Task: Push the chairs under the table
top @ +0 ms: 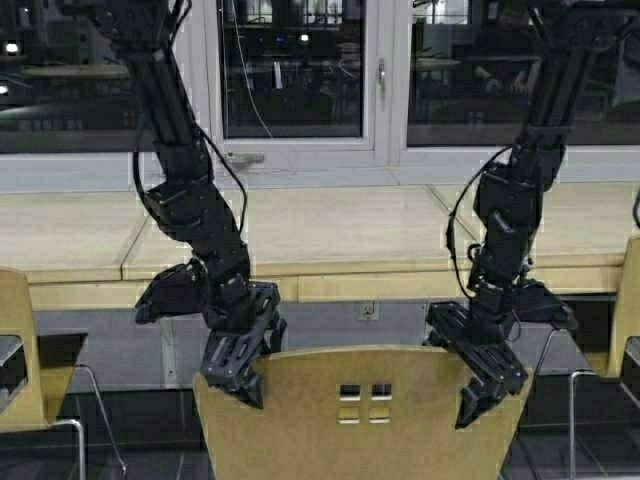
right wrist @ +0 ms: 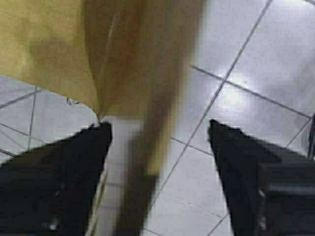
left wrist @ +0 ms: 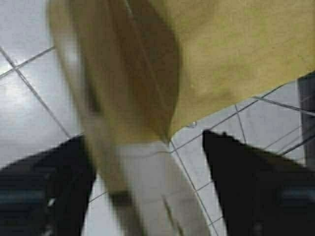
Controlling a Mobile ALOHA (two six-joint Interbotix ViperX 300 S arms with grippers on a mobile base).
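Two black jointed arms trailing thin black cables, each ending in a black two-fingered claw.

Looks like office or campus study room after dark. Long pale counter-style table (top: 300, 235) set against wall of windows (top: 290, 70); glass reflecting rows of desks and lit screens. Matching moulded plywood chairs (top: 365, 415) lined along counter. Wall socket (top: 368, 311) under tabletop edge. Pale tiled floor (right wrist: 256, 73) with dark grout lines.
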